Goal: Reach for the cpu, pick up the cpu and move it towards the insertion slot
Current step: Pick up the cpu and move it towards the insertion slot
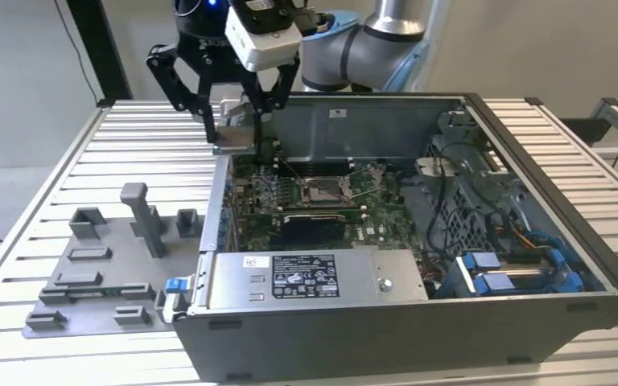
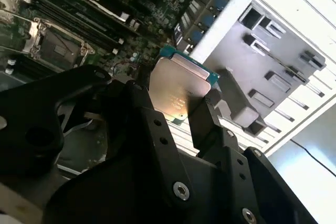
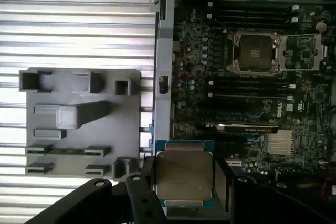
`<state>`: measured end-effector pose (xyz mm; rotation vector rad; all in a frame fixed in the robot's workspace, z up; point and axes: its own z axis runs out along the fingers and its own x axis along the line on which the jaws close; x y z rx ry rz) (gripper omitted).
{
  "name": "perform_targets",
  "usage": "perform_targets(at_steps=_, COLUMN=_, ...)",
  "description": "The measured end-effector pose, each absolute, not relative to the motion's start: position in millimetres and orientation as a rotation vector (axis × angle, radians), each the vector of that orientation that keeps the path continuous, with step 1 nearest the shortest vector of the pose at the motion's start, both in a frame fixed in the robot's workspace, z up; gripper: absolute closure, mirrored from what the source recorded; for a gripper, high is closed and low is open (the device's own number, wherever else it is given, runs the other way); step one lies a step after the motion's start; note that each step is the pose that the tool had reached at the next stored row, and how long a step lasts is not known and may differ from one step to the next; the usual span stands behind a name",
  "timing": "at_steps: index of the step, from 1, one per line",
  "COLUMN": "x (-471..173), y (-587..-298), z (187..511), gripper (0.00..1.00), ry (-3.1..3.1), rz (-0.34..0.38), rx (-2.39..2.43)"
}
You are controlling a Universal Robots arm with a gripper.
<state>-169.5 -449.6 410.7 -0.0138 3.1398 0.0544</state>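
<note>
My gripper [image 1: 236, 133] hangs above the left wall of the open computer case in the exterior view, shut on the cpu [image 1: 238, 138]. Both wrist views show the chip between the black fingers: a silver-grey square [image 2: 180, 88] [image 3: 184, 174] with a teal-green edge. It is above the case's rim, over the seam between the table and the motherboard. The insertion slot [image 1: 323, 190] is a silver-framed socket with a dark centre on the green board. It lies inside the case [image 3: 255, 52] [image 2: 51, 45], well away from the gripper.
A grey fixture plate [image 1: 105, 265] [image 3: 79, 124] with raised blocks lies on the slatted table, on the exterior view's left of the case. The case's side wall [image 1: 219, 211] stands between the two. A labelled metal box [image 1: 303, 277] fills the case's front; cables and blue clips [image 1: 502, 269] crowd its right.
</note>
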Motion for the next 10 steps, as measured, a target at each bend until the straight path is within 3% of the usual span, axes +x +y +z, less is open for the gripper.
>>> perform_targets(at_steps=10, x=-128.1, y=-449.6, z=410.6, gripper=1.00, ry=3.140, rz=0.054, rx=-0.014)
